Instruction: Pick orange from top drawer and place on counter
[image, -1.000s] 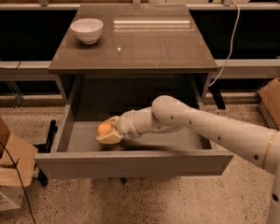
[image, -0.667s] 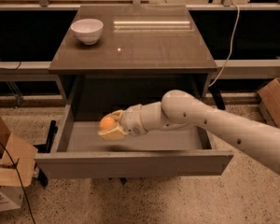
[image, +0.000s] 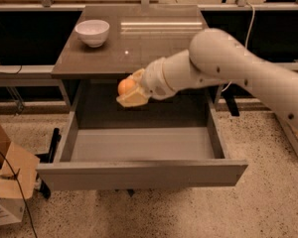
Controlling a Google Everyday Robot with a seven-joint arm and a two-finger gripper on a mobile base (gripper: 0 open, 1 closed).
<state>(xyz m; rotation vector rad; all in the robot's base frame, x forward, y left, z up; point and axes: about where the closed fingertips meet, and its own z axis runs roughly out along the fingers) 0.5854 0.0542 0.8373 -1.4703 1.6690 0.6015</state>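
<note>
My gripper (image: 129,89) is shut on the orange (image: 125,86), a small round orange fruit held between its pale fingers. It hangs in the air above the back of the open top drawer (image: 139,145), just in front of and about level with the front edge of the counter (image: 154,43). The drawer is pulled fully out, and what shows of its grey floor is bare. My white arm reaches in from the right.
A white bowl (image: 93,32) stands at the counter's back left corner. Cardboard boxes (image: 5,182) sit on the speckled floor at the left. A cable and another box are at the right edge.
The gripper has lifted the orange up out of the drawer, from near its floor to counter-edge height, and moved it slightly right.
</note>
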